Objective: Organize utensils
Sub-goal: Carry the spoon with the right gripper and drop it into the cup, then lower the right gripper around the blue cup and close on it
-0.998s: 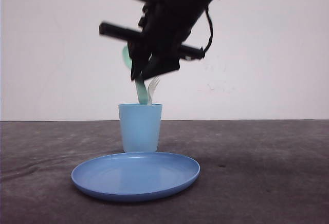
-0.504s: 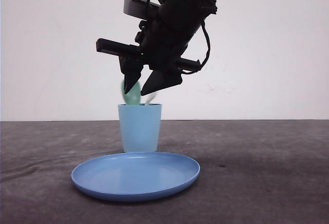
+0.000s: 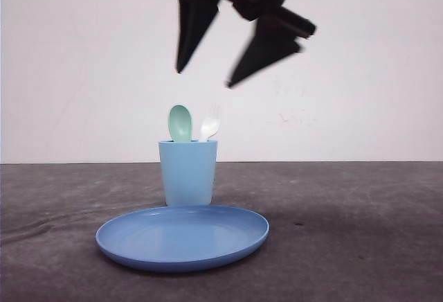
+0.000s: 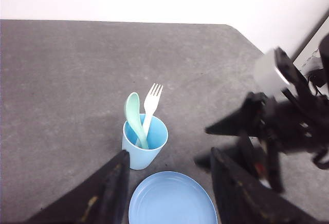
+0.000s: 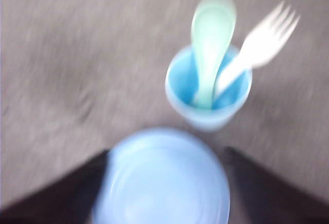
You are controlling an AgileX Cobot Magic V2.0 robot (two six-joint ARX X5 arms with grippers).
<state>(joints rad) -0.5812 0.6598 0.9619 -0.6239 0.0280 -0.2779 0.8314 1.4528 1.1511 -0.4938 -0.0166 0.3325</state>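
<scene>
The mint-green spoon [image 3: 180, 123] and the white fork [image 3: 210, 125] stand side by side, heads up, in the light blue cup [image 3: 188, 174]. My right gripper [image 3: 206, 77] hangs open well above the cup, holding nothing, and looks blurred. In the right wrist view, the spoon [image 5: 212, 39] and fork [image 5: 257, 47] lean in the cup [image 5: 205, 118], with the open gripper [image 5: 165, 153] over the plate. My left gripper [image 4: 169, 153] is open and empty, high over the cup [image 4: 139, 154], spoon [image 4: 134, 118] and fork [image 4: 151, 103].
A blue round plate [image 3: 183, 236] lies on the dark grey table [image 3: 346, 246] just in front of the cup. In the left wrist view the right arm [image 4: 288, 121] reaches in beside the cup, and the table's far edge meets a white wall.
My right gripper held the spoon above the cup, lowered it in beside the fork, opened, and has risen clear. The spoon now stands free in the cup.
</scene>
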